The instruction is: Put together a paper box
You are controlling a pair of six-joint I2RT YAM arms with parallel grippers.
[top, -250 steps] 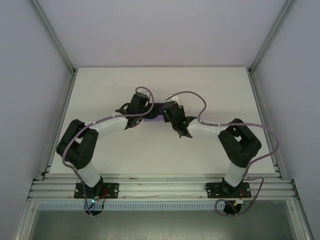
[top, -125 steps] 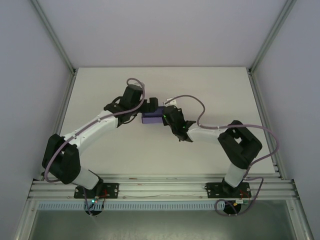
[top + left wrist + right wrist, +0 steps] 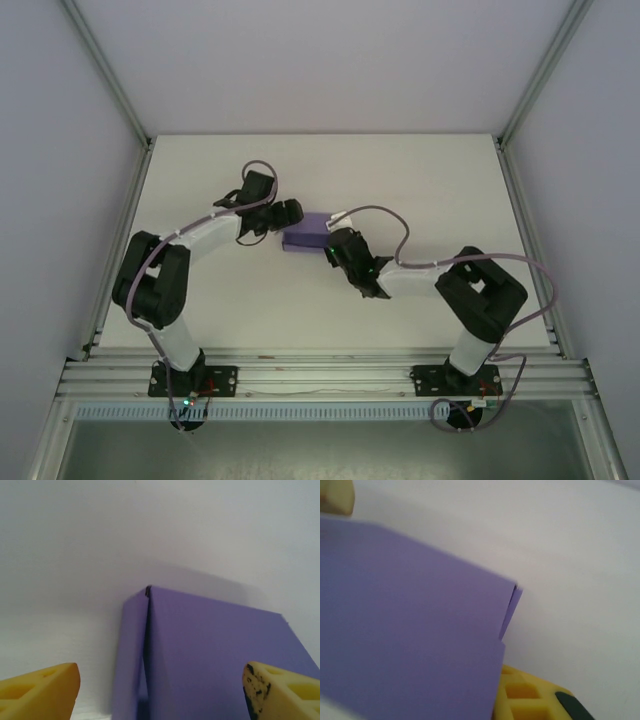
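Note:
The paper box (image 3: 308, 231) is a small folded purple box lying on the white table between the two arms. My left gripper (image 3: 286, 215) is at its left end, open, with its yellow fingertips (image 3: 42, 690) standing wide on either side of the box (image 3: 215, 660) and not touching it. A dark seam runs down the box's near corner. My right gripper (image 3: 334, 244) is at the box's right end. In the right wrist view one finger shows beyond the box's upper edge, and the other yellow finger (image 3: 530, 697) lies against its lower edge.
The white table (image 3: 200, 180) is walled by metal frame posts (image 3: 110, 90) at left and right, with an aluminium rail (image 3: 320, 375) along the near edge. Grey cables loop over both wrists.
The left arm has folded its elbow back and its gripper now stands at the box's left end. The right gripper has drawn slightly toward its base. More of the box shows from above.

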